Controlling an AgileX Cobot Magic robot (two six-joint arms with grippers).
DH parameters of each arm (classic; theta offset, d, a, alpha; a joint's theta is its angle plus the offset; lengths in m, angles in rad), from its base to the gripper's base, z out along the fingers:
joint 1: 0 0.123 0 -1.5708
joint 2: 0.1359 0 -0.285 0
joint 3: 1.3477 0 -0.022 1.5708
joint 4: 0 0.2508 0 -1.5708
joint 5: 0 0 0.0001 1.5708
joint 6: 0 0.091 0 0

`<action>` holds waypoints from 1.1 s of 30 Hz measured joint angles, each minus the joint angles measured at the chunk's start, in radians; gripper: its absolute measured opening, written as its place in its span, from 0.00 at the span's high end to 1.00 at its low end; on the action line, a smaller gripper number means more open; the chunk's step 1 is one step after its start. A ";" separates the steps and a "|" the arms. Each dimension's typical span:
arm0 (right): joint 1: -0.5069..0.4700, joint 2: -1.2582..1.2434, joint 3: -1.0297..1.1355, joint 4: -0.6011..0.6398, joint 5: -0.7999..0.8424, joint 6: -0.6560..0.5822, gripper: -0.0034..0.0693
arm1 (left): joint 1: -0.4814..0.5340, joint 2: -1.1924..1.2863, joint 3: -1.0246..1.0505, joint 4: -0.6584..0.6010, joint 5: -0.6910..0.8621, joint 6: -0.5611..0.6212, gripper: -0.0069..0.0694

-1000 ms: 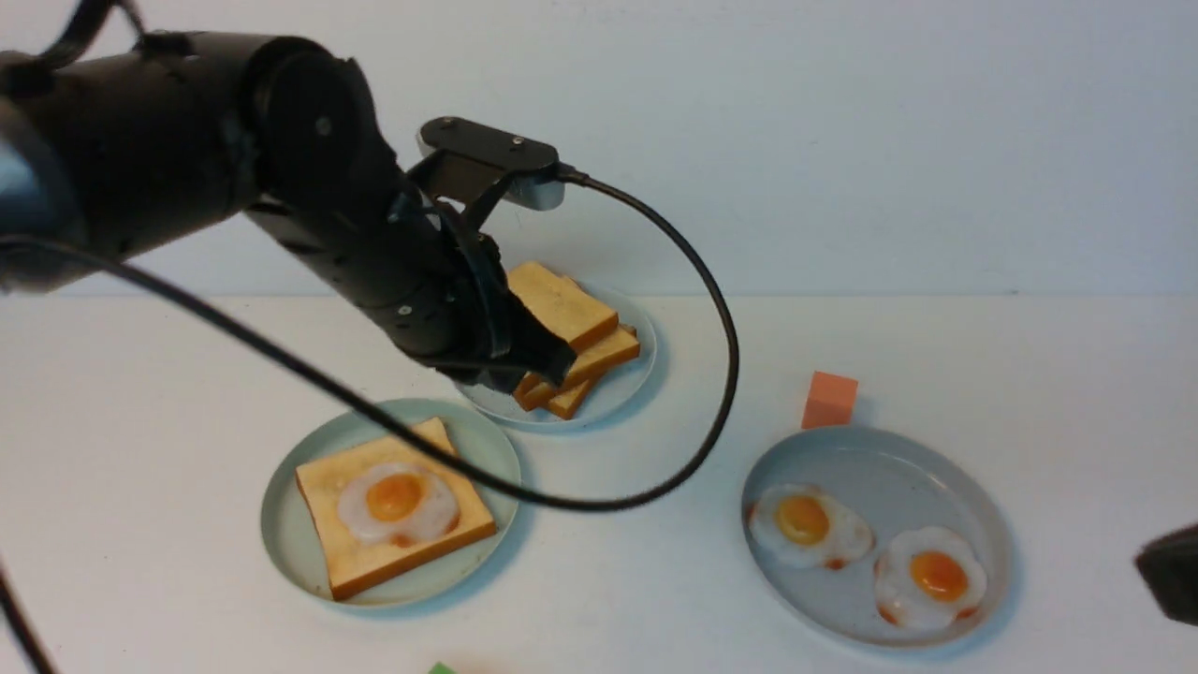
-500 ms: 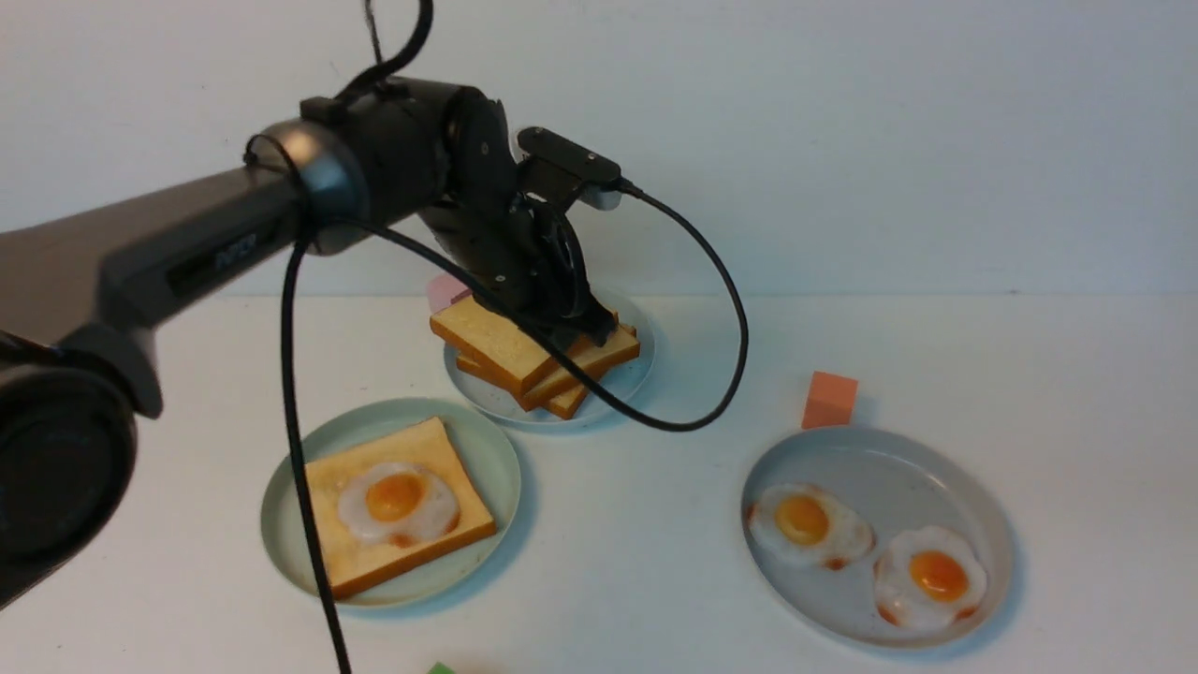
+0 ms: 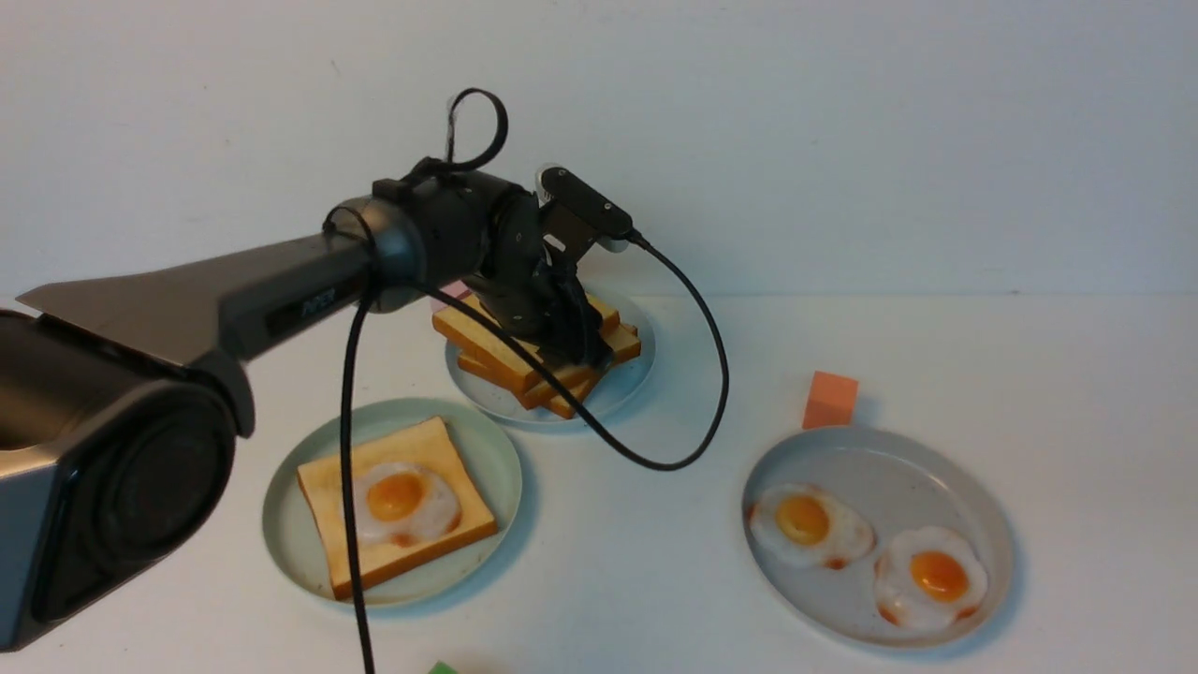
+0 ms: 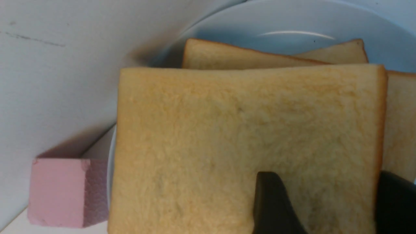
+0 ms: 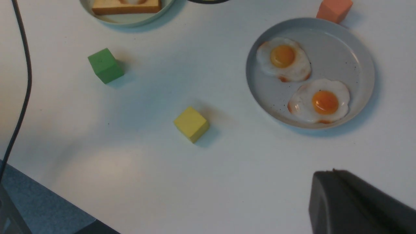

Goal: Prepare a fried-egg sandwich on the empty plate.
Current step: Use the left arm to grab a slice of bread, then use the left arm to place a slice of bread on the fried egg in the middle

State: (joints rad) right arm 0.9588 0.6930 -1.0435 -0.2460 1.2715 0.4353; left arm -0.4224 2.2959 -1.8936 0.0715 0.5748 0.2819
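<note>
The mint-green plate (image 3: 290,552) at the front left holds one toast slice (image 3: 328,491) with a fried egg (image 3: 398,501) on top, uncovered. A stack of plain toast slices (image 3: 496,351) lies on the small blue-grey plate (image 3: 627,379) behind it. My left gripper (image 3: 585,351) is down at the stack's right side. In the left wrist view it (image 4: 328,177) is open: one finger lies over the top slice (image 4: 227,130), the other just outside its crust edge. My right gripper (image 5: 331,174) is shut and empty above the table's front right.
A grey speckled plate (image 3: 898,459) at the right holds two fried eggs (image 3: 810,524) (image 3: 931,576). An orange cube (image 3: 830,400) sits behind it, and a pink cube (image 4: 61,191) beside the toast plate. Green (image 5: 105,65) and yellow (image 5: 191,124) cubes lie near the front. The left arm's cable (image 3: 655,459) hangs over the table's middle.
My left arm has stretched forward and come down onto the toast stack. The right gripper's tip has left the front view's right edge.
</note>
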 joint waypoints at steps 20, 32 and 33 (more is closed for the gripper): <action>0.000 -0.001 0.001 -0.006 0.001 0.000 0.92 | -0.081 -0.424 0.134 0.037 0.297 0.016 0.84; 0.000 -0.001 0.001 -0.007 -0.014 -0.018 0.90 | -0.106 -0.754 0.953 0.093 -0.082 0.060 0.84; 0.000 -0.001 0.001 -0.007 -0.016 -0.018 0.90 | -0.106 -0.754 0.971 0.110 -0.107 0.063 0.84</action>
State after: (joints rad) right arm 0.9588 0.6918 -1.0423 -0.2533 1.2553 0.4174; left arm -0.5288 1.5415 -0.9228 0.1813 0.4678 0.3453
